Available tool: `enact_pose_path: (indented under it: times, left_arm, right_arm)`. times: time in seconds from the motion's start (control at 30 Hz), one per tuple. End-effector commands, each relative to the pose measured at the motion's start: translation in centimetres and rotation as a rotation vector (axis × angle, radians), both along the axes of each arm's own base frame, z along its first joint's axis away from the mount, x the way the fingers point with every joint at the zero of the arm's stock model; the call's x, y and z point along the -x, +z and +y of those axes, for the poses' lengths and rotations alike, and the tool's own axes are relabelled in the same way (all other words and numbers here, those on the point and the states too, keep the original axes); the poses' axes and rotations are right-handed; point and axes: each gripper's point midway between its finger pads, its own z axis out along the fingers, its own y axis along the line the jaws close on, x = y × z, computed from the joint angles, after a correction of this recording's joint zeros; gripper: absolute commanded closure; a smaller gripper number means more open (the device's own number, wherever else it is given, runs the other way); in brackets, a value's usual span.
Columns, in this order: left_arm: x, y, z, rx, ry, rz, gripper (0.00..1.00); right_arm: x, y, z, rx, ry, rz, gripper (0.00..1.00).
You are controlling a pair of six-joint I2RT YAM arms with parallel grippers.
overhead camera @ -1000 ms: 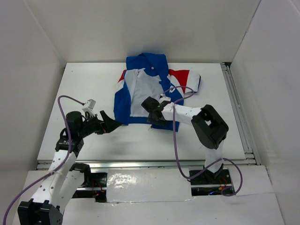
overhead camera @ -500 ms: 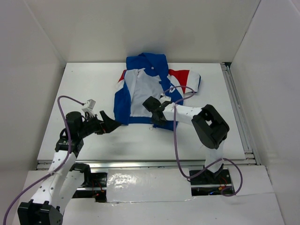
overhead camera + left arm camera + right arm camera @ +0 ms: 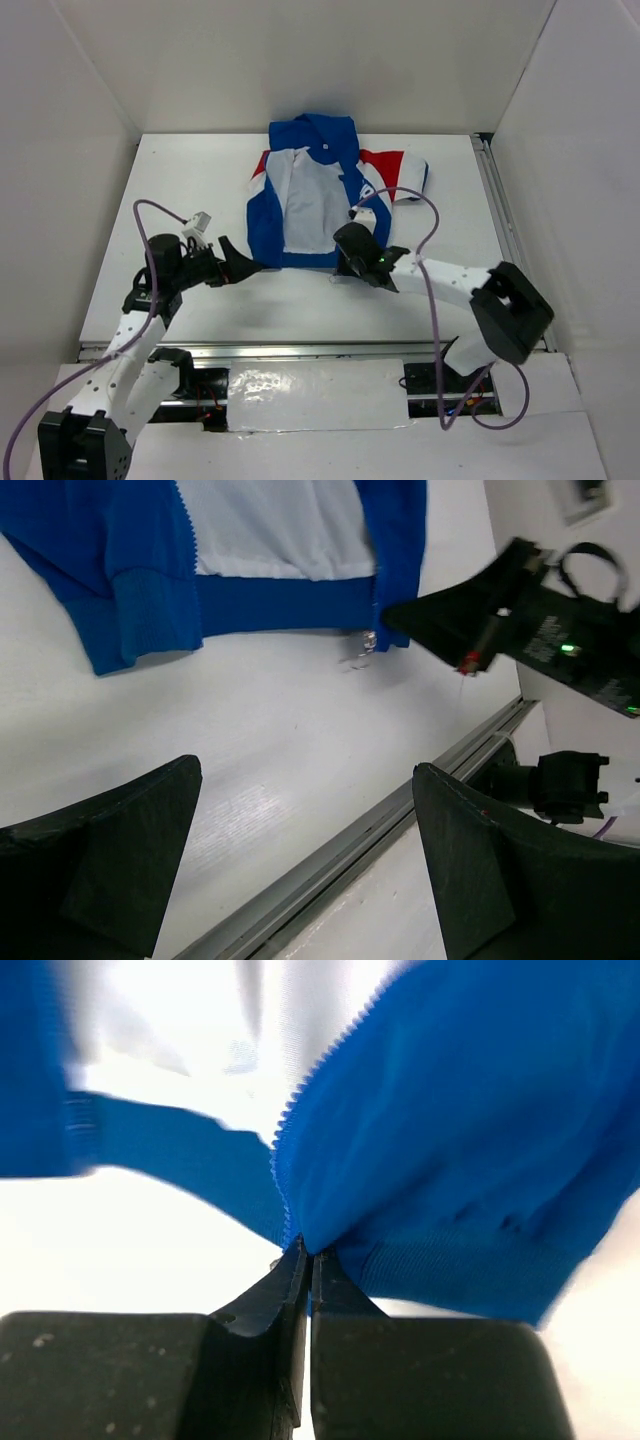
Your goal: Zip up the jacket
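The blue jacket point(image 3: 262, 215) lies open on the table, its pale lining facing up and red-and-white sleeves at the far side. My right gripper point(image 3: 345, 262) is shut on the bottom hem corner of its right front panel, beside the zipper teeth point(image 3: 300, 1100). In the right wrist view the jaws point(image 3: 308, 1252) pinch blue fabric point(image 3: 450, 1140). My left gripper point(image 3: 240, 265) stands open just off the jacket's lower left corner, nothing between its fingers point(image 3: 305, 780). The left wrist view shows the hem point(image 3: 150, 610), a small metal zipper end point(image 3: 368, 640) and the right gripper point(image 3: 440, 620).
A metal rail point(image 3: 380, 830) runs along the table's near edge, and another rail point(image 3: 500, 200) along the right side. White walls enclose the table on three sides. A purple cable point(image 3: 425, 280) loops over the right arm.
The right gripper has closed on the jacket's bottom hem corner. Its arm has stretched out and swung its elbow right. The left gripper stays open, nearly still.
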Motion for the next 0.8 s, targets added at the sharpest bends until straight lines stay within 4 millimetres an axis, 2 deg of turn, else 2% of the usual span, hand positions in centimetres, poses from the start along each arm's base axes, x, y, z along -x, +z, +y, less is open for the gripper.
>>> enact_pose_path:
  times: [0.0, 0.03, 0.13, 0.17, 0.23, 0.33, 0.37, 0.47, 0.6, 0.63, 0.67, 0.7, 0.73, 0.77]
  left_arm:
    - [-0.8, 1.4, -0.9, -0.018, -0.063, -0.051, 0.01]
    - [-1.0, 1.2, -1.1, -0.028, -0.063, -0.038, 0.01]
    - [-1.6, 0.7, -2.0, -0.059, -0.078, 0.005, 0.01]
    - [-2.0, 0.4, -2.1, -0.069, -0.076, 0.023, 0.01]
    - [-2.2, 0.0, -2.6, -0.082, -0.089, 0.048, 0.01]
    - [-2.7, -1.0, -3.3, -0.119, -0.089, 0.09, 0.01]
    - [-3.0, -1.3, -3.3, -0.131, -0.079, 0.104, 0.01]
    - [-3.2, -1.4, -3.8, -0.145, -0.085, 0.09, 0.01]
    - [-2.0, -0.1, -7.2, -0.059, -0.235, 0.027, 0.01]
    - [-1.5, 0.7, -8.5, -0.021, -0.296, 0.002, 0.01]
    - [-2.0, 1.2, -9.6, -0.005, -0.32, -0.029, 0.01]
    - [-1.3, 1.3, -11.3, -0.001, -0.372, -0.036, 0.01]
    - [-1.6, 1.3, -12.2, -0.009, -0.379, -0.038, 0.01]
    - [-2.8, 1.2, -13.5, -0.025, -0.376, -0.02, 0.01]
  right_arm:
    - [-0.1, 5.7, 1.7, -0.102, 0.21, -0.235, 1.0]
    - [0.1, 7.7, 2.2, -0.141, 0.255, -0.289, 1.0]
    - [1.4, 9.9, 2.2, -0.194, 0.377, -0.366, 1.0]
    - [2.1, 10.1, 2.5, -0.219, 0.435, -0.364, 1.0]
    - [2.2, 10.4, 1.8, -0.228, 0.451, -0.366, 1.0]
    - [1.9, 9.4, 0.7, -0.213, 0.427, -0.318, 0.99]
    - [1.9, 8.4, 0.1, -0.203, 0.4, -0.278, 0.99]
    - [1.7, 7.1, -1.0, -0.192, 0.349, -0.226, 0.99]
    - [2.6, 5.9, -1.1, -0.223, 0.358, -0.172, 0.98]
    - [2.8, 5.4, -1.0, -0.23, 0.362, -0.154, 0.97]
    - [3.0, 5.2, -1.0, -0.232, 0.36, -0.144, 0.97]
    - [3.1, 4.9, -1.0, -0.234, 0.362, -0.133, 0.96]
    - [3.2, 4.4, -1.2, -0.231, 0.345, -0.115, 0.96]
    - [3.2, 4.2, -1.3, -0.229, 0.333, -0.107, 0.97]
